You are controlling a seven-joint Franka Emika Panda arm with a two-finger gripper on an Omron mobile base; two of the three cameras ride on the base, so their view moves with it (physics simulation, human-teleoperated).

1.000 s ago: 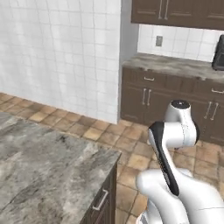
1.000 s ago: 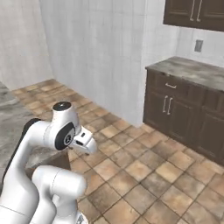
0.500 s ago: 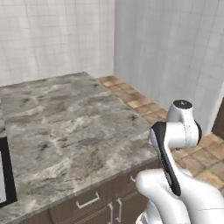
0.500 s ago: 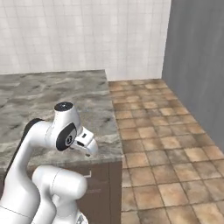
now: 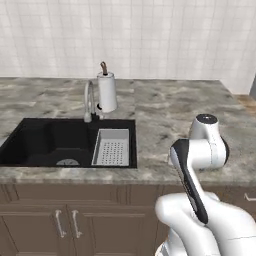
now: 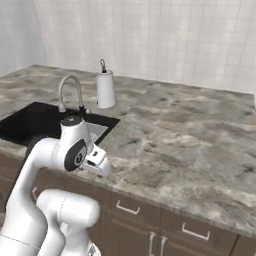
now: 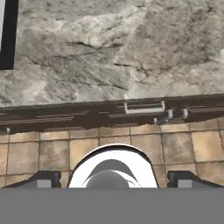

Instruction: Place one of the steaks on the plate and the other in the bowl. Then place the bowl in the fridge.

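Gripper spread wide and empty, aimed down at floor tiles before the counter; steaks, bowl and fridge unsighted, so bearing unknown, and only the sink lies toward 10 o'clock.

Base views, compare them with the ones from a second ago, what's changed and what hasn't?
The whole scene shifted, so the base turned: floor tiles and dark cabinets gave way to a marble counter with a black sink, faucet and paper towel roll. Nothing was taken hold of or let go. The arm kept its folded pose, and the gripper stayed open and empty.
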